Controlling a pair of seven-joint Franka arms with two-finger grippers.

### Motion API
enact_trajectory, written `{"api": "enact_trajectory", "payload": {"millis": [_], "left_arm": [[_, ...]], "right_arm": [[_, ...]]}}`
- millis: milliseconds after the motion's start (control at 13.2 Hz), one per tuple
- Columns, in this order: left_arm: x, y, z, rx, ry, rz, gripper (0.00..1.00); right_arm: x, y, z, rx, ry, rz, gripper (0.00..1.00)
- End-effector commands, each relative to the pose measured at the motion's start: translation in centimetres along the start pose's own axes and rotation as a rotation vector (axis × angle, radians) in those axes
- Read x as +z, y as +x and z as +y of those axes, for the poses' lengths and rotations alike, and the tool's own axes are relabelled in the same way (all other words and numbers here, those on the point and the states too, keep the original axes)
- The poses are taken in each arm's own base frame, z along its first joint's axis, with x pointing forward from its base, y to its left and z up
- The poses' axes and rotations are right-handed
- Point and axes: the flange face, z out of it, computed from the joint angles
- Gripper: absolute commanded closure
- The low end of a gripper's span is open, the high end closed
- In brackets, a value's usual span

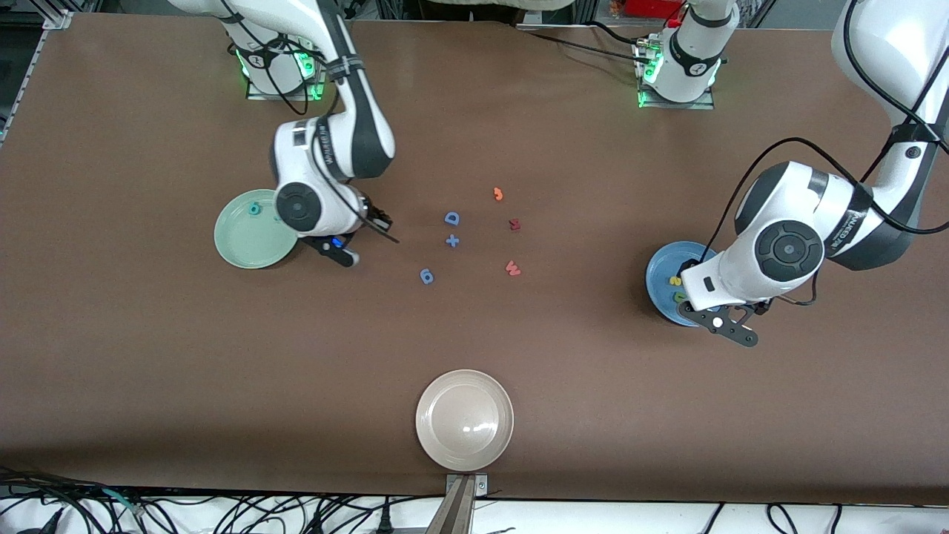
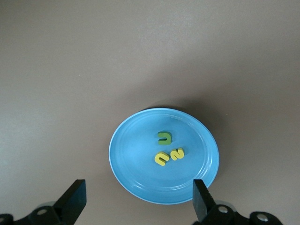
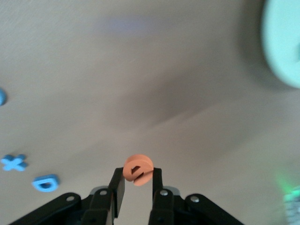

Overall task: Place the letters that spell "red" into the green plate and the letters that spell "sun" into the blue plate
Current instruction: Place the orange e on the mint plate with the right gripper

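Beside the green plate (image 1: pixel 254 239) | orange "e" (image 3: pixel 138 170) is pinched in the right claw (image 3: pixel 138 183) over the table (image 1: pixel 148 356) | left claw (image 2: pixel 138 199) is held wide over the blue plate (image 2: pixel 136 150) | risk: thin grip, letter could be dropped short of the rim.

green plate (image 3: pixel 286 42): blurred, cut off by the right wrist view's edge
blue plate (image 1: pixel 663 278): partly hidden under the left arm
right tool: partly hidden by its wrist in front view

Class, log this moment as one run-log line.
right gripper: shut on orange e, beside green plate | left gripper: open over blue plate | s, u, n: in blue plate
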Motion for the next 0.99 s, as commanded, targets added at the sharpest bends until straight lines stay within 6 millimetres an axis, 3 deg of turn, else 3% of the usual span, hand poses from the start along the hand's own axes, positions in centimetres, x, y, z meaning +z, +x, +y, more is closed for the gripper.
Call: {"api": "enact_trajectory", "payload": {"millis": [0,303,607,910], "left_arm": [[-1.0,-0.4,-0.2,-0.002,-0.002,-0.006,0.00],[-1.0,-0.5,-0.3,-0.004,-0.003,-0.006,0.00],[-1.0,-0.5,-0.3,-0.004,-0.003,-0.007,0.00],[-1.0,-0.6,-0.3,-0.005,-0.003,-0.015,0.00]], "right_arm": [[-1.6,2.3,4.1,-0.072,-0.050,-0.016,0.87],[-3.1,7.8,12.0,-0.173,-0.045,-0.028,0.87],[0.6,12.4,17.8,-0.234,-0.063,0.001,0.87],[4.3,14.1,21.4,-0.260,-0.081,0.066,0.87]]}}
